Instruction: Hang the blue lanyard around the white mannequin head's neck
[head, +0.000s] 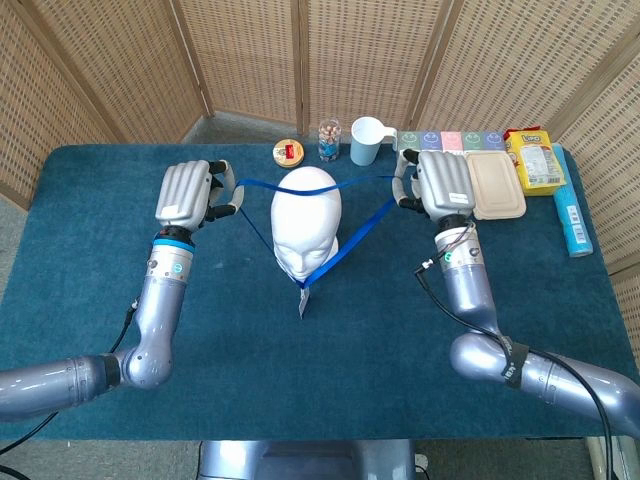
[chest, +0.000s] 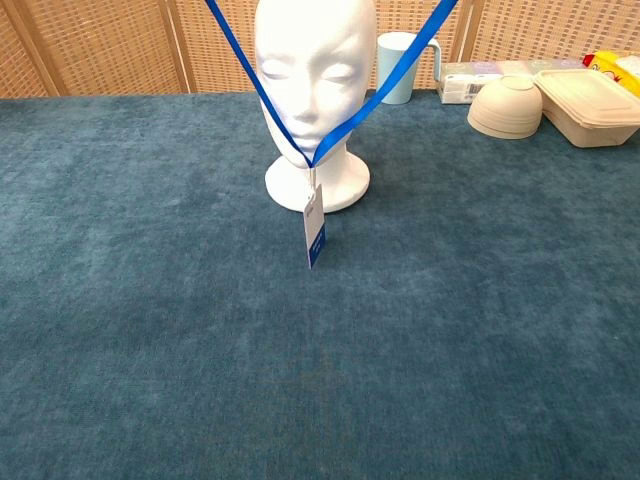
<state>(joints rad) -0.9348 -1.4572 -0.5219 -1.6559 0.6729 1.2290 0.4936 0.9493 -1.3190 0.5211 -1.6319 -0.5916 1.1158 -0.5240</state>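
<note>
The white mannequin head stands upright mid-table, facing me. The blue lanyard is stretched in a V: its back strand runs over the top of the head, its two sides meet below the chin. A badge card hangs from that point in front of the base. My left hand holds the loop's left end, left of the head. My right hand holds the right end, right of the head. Neither hand shows in the chest view.
Along the table's far edge stand a small round tin, a jar, a pale mug, a row of small boxes, a lidded tray, a yellow packet and a blue tube. A cream bowl sits beside the tray.
</note>
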